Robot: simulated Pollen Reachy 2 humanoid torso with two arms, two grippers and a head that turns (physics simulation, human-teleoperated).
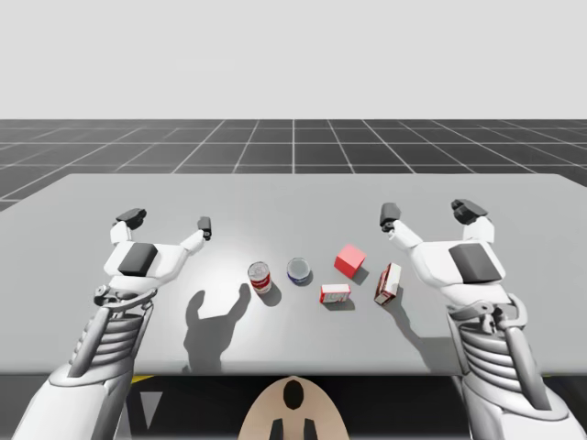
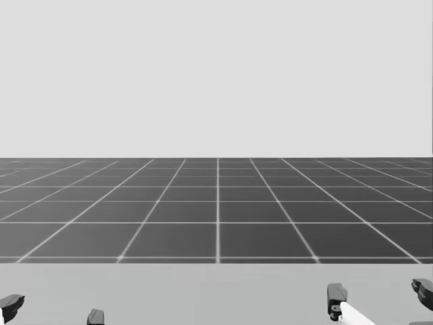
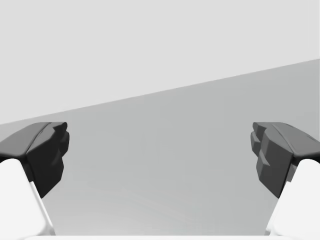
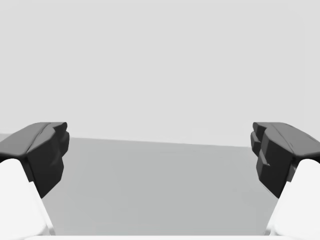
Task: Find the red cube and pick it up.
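1. Five items sit on the grey table point(image 1: 275, 197), clustered mid-table towards its near edge: 1 cube, 2 cans, 2 boxes.
2. The red cube point(image 1: 349, 260) is the only one. It rests on the table right of centre, at the back of the cluster, and nothing touches it.
3. Cans, 2: the red-and-white can point(image 1: 260, 277) stands upright at the left end of the cluster. The blue can point(image 1: 299, 270) is just beside it, between it and the cube.
4. Boxes, 2: the flat red-and-white box point(image 1: 335, 293) lies just in front of the cube. The upright red-and-white box point(image 1: 387, 283) stands near the cube's right side.
5. The left gripper point(image 1: 168, 222) has its fingers spread wide and holds nothing. It is raised over the table, well apart from the red-and-white can; the wrist view has bare table ahead.
6. The right gripper point(image 1: 428, 214) is also spread wide and holds nothing. It is raised beyond and to the right of the cube, apart from it.
7. The head view looks past the table's far edge to the grid floor point(image 2: 216, 203), with 4 fingertips at its lower edge.
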